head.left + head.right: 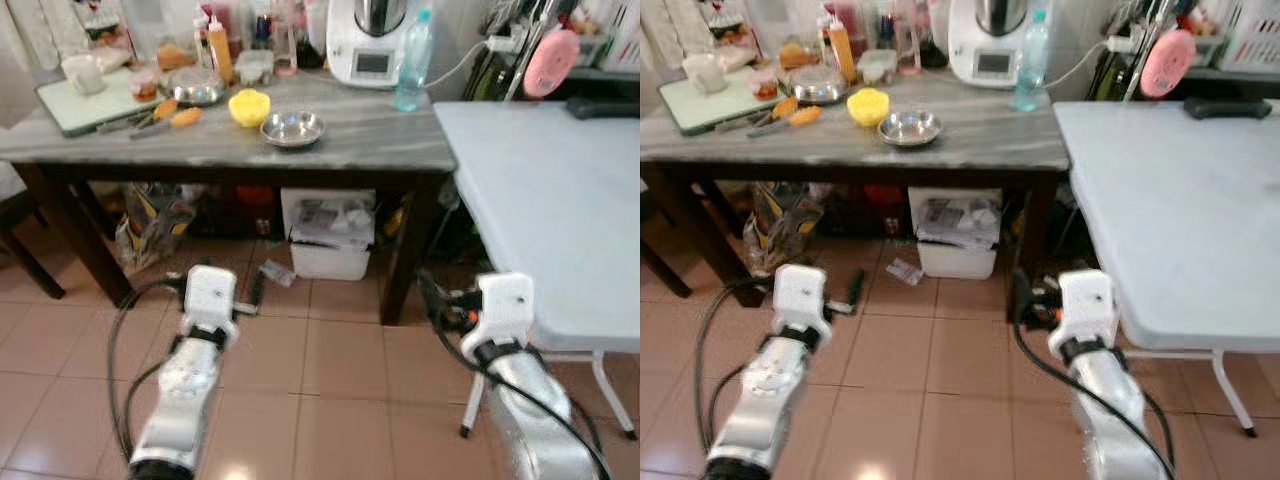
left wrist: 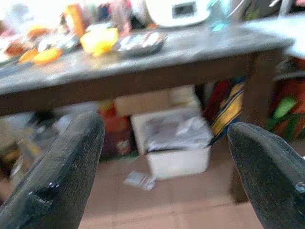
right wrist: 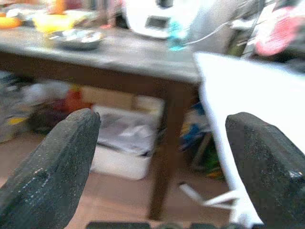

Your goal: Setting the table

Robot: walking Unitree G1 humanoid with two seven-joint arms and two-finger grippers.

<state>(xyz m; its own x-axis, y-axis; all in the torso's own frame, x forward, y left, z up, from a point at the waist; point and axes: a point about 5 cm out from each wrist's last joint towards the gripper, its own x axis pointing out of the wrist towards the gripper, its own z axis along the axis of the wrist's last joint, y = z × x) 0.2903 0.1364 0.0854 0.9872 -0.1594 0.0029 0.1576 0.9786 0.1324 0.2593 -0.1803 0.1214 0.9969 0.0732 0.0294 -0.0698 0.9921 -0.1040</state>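
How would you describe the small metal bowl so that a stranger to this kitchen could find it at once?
Start at the long grey-topped table with dark legs. Near the middle of its front edge sits the metal bowl, just right of the yellow container. It is shallow, shiny and silver, unlike its bright yellow neighbour.

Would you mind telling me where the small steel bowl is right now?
In the left eye view, the steel bowl sits near the front edge of the grey wooden table, just right of the yellow cup and left of the water bottle.

The grey table [image 1: 380, 135] was viewed from above by both eye cameras and from low down by both wrist cameras.
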